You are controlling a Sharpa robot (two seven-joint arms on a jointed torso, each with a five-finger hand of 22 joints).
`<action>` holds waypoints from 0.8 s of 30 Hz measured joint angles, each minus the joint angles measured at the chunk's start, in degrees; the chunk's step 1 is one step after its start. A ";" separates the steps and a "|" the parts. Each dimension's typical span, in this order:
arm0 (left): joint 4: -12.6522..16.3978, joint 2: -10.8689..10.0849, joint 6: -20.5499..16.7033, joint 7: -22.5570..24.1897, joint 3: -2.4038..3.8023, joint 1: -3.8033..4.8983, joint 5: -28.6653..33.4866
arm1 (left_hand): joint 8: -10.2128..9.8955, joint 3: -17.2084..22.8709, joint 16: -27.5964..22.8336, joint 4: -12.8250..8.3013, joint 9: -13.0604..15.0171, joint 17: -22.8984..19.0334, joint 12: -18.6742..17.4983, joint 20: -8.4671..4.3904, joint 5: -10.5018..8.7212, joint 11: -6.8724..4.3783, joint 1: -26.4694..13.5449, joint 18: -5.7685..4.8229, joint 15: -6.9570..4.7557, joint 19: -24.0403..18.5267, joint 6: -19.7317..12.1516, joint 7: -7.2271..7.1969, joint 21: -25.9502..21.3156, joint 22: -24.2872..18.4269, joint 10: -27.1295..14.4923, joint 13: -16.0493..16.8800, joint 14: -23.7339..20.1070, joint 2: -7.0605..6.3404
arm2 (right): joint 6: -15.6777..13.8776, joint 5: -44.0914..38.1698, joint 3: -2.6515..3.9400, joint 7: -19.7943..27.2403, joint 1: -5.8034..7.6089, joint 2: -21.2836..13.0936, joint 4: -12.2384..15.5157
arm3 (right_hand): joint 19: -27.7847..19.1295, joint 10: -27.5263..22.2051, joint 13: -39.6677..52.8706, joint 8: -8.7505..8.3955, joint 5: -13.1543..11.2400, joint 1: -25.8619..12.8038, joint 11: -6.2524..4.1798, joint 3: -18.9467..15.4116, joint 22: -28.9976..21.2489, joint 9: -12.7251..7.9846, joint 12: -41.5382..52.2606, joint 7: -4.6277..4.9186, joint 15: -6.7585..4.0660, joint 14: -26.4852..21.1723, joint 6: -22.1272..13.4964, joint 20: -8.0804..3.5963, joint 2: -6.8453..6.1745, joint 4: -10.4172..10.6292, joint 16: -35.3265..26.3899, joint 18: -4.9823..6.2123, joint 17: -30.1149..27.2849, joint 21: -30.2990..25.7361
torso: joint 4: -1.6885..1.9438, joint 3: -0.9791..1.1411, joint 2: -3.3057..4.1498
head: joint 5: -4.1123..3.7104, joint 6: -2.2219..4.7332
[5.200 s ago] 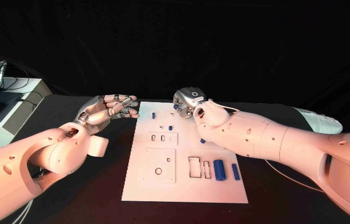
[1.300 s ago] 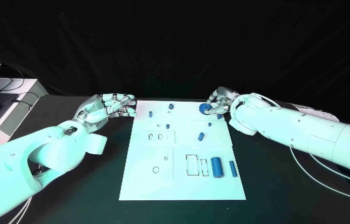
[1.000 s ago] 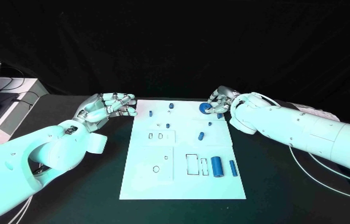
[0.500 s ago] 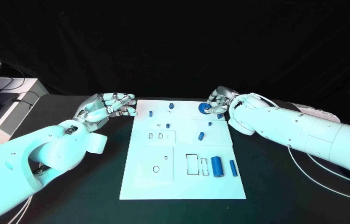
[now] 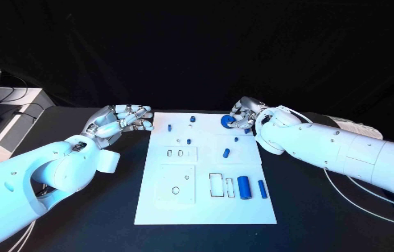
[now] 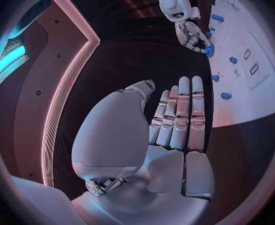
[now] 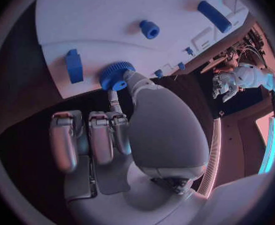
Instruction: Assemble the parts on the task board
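- Task board [image 5: 164,203]: a white plate lying flat in the middle of the black table [image 5: 82,229], with cut-out slots in its near half.
- Blue gear [image 5: 228,120]: a small toothed disc at the board's far right corner. In the right wrist view [image 7: 115,75] it sits at the board's edge with a fingertip [image 7: 132,78] against its rim.
- Right hand [image 5: 243,115]: fingers closed around the gear, thumb and a finger pressing its toothed rim; the remaining fingers lie curled together beside it.
- Left hand [image 5: 122,122]: off the board's far left edge, holding nothing. In the left wrist view [image 6: 169,135] the fingers lie straight and side by side; whether the thumb is folded in cannot be told.
- Handling, gear: judged rigid plastic, light and not fragile. The teeth give friction, so a pinch across the rim from opposite sides should hold; a grip on the flat faces would hide the hub.
- Blue cylinder [image 5: 243,184]: lies near the board's right edge in the near half, with a thinner blue bar [image 5: 263,188] just beside it. Both are judged stiff and smooth; the cylinder may roll if nudged, so take it across its middle.
- Small blue pegs [image 5: 226,152]: scattered over the far half; likely light and easily knocked, and best pinched at the sides.
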 measured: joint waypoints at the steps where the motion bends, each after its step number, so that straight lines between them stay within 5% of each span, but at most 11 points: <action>1: -0.01 0.00 0.00 0.00 0.00 0.00 0.00 | 0.00 0.00 0.00 0.00 0.00 0.00 0.00 0.00 0.00 0.00 0.00 0.00 0.00 0.00 0.00 0.00 0.00 0.00 0.00 0.00 0.00 0.00 | -0.42 -0.75 0.00 -0.04 -0.02 -0.22 0.71 | 0.09 0.00 0.00 -0.01 -0.23 0.00 0.00 0.08 0.00 0.00 0.00 -0.09 0.00 0.00 0.11 -0.09 0.00 0.08 0.00 0.00 0.00 0.24 | 0.01 0.00 0.00 | 0.00 0.02; 12: -0.21 -0.09 0.01 0.00 0.00 -0.01 0.00 | 0.00 0.00 0.00 0.00 0.00 -0.01 0.00 0.00 0.00 0.00 0.00 0.00 0.00 0.00 0.00 0.00 0.00 -0.01 0.00 0.00 0.00 0.00 | -6.85 -10.58 0.02 -0.30 -0.06 -0.45 7.39 | 0.09 0.01 -0.01 0.30 -0.54 -0.57 -0.40 0.14 0.00 0.01 0.00 -0.34 0.00 0.00 0.36 -0.09 -0.08 0.14 0.00 -0.73 -0.01 1.51 | 0.00 -0.01 0.01 | 0.20 0.08; 24: -0.24 0.03 0.03 0.00 0.00 -0.01 -0.01 | 0.00 0.00 0.00 0.00 0.00 -0.01 0.00 0.00 0.00 0.00 0.00 0.00 0.00 0.00 0.00 0.00 -0.02 -0.01 0.00 0.00 0.00 0.00 | -10.47 -17.58 -0.59 -0.23 -1.06 4.78 6.53 | 0.09 0.01 -0.02 0.30 -0.64 -0.57 -0.40 0.14 0.04 0.00 0.00 -0.37 0.00 0.00 0.36 -0.08 -0.08 0.14 0.00 -0.73 -0.01 1.51 | 0.10 -0.08 0.03 | 0.41 0.20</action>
